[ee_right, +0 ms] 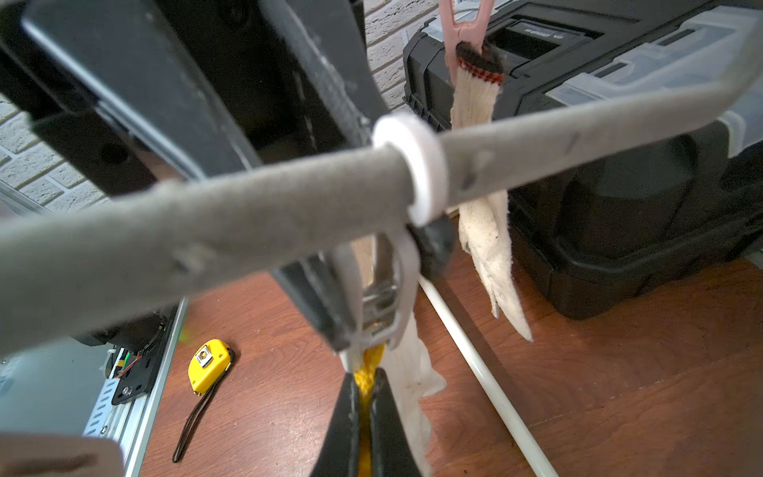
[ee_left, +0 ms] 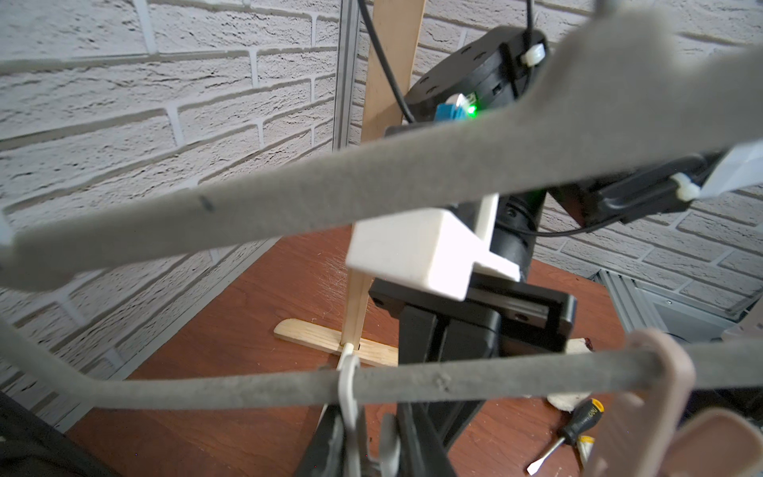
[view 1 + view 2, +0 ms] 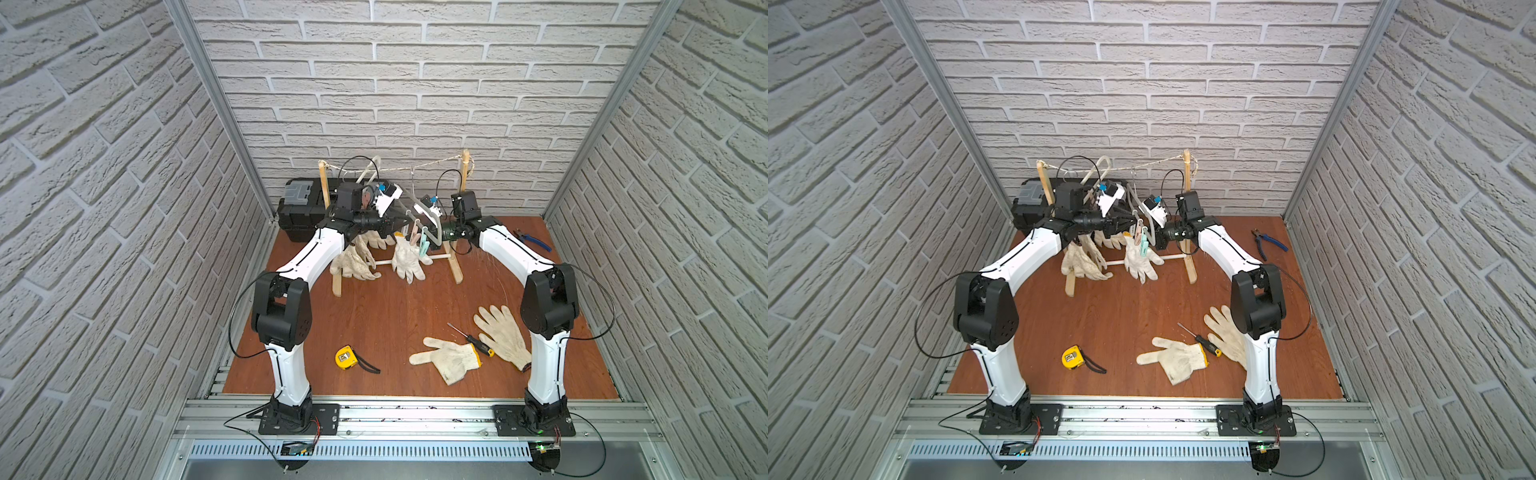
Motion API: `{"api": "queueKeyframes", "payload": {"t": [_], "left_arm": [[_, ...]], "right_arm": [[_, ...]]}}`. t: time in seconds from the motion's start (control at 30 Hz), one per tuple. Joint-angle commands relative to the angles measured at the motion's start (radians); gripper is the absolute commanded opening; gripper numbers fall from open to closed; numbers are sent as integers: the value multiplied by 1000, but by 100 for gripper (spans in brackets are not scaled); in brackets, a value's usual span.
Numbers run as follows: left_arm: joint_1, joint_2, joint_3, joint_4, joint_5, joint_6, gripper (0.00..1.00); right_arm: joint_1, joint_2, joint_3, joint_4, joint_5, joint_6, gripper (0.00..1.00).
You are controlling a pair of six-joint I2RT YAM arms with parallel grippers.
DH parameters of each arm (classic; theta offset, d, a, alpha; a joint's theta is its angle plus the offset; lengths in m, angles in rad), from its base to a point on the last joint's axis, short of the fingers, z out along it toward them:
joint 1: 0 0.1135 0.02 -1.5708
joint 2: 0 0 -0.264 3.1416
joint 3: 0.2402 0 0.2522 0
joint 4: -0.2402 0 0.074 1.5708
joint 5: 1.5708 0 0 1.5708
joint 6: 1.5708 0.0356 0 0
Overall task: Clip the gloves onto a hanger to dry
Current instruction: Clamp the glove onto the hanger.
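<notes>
Black toolbox (image 3: 300,203) upper left, lid shut (contents hidden). Several gloves (image 3: 355,264) hang from the grey hanger (image 2: 289,198), fingers down. The left gripper (image 2: 365,452) squeezes a white clip (image 2: 349,384); the right gripper (image 1: 365,417) clamps a glove's yellow cuff (image 1: 369,365). Two gloves (image 3: 451,359) lie flat on the desk (image 3: 374,324), lower right.

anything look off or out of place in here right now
One stained glove and a second glove lie loose, unclipped, on the table, a screwdriver between them. A tape measure and pliers are strewn about too. Nothing looks spilled or broken.
</notes>
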Motion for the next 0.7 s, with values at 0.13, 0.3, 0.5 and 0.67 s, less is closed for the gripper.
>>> {"api": "queueKeyframes", "payload": {"t": [0.13,0.3,0.5,0.67], "left_arm": [[-7,23,14,-4,11,30,23],[-13,30,20,-3,10,42,23],[-18,28,20,-27,-11,78,23],[-23,27,19,-41,-35,104,23]], "right_arm": [[-19,-73,-12,70,-71,13,2],[-21,-76,-7,66,-81,19,2],[-26,-85,-10,90,-58,35,2],[-29,-124,-27,110,-61,49,2]]}}
